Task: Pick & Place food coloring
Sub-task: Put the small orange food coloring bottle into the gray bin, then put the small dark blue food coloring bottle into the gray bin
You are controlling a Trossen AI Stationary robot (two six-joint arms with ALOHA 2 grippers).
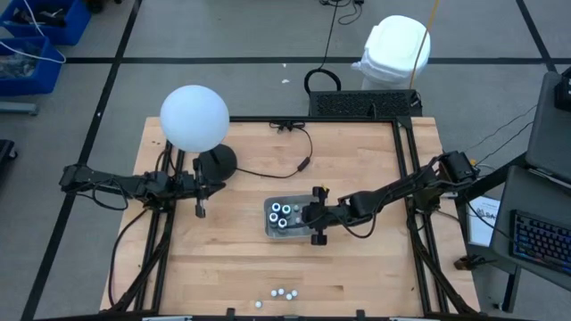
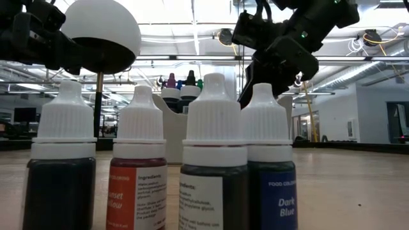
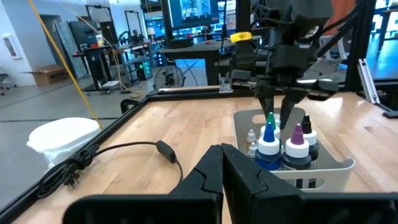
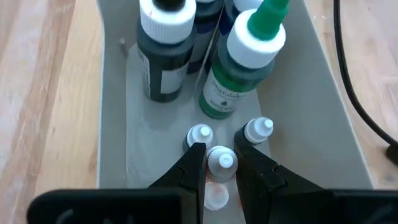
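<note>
- Right tool (image 4: 221, 163) is gripping a small white-capped bottle (image 4: 221, 160) inside the grey tray (image 4: 112, 124), mid-desk.
- Left tool (image 1: 200, 210) is sitting closed, hovering left of tray.
- Four bottles (image 1: 284, 292) are waiting at desk's (image 1: 375, 267) front edge.

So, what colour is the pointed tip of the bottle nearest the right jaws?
White, on the small white-capped bottle; the right wrist view shows it best.

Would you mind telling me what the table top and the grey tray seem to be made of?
Table top: probably wood with a smooth finish; pale planks with visible grain and seams.
Grey tray: likely moulded plastic, matte to slightly glossy; thin uniform walls and rounded corners.
</note>
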